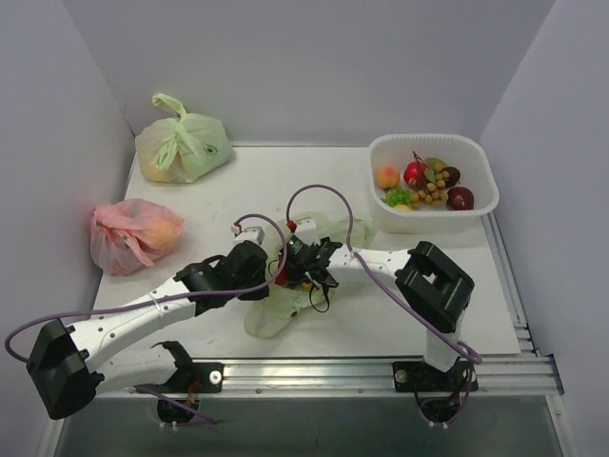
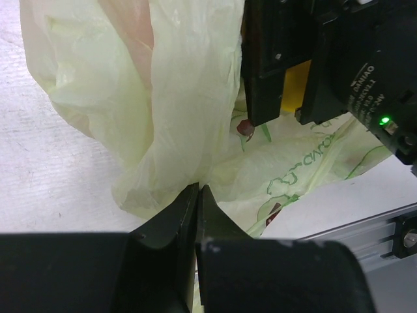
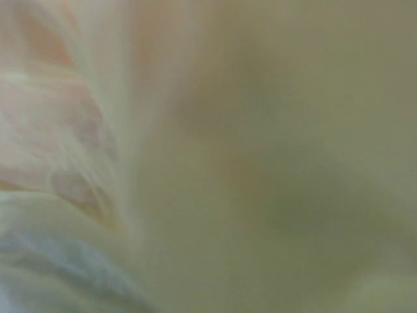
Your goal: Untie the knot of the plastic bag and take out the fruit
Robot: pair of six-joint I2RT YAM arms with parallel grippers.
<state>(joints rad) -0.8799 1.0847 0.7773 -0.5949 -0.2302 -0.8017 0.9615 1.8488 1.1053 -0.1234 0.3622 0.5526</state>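
Green lettering on the plastic bag [image 2: 182, 117] is too crumpled to read.

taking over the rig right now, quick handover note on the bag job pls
Left hand: shut on a fold of the plastic bag, mid-table.
Right hand: down at the bag, jaws apart with something yellow between them; grip unclear, its camera shows only blurred film.
Done: no knot in view on this bag; a tan berry cluster lies in the white basket.
To do: the yellow item looks like fruit to lift out; check the bag for more.
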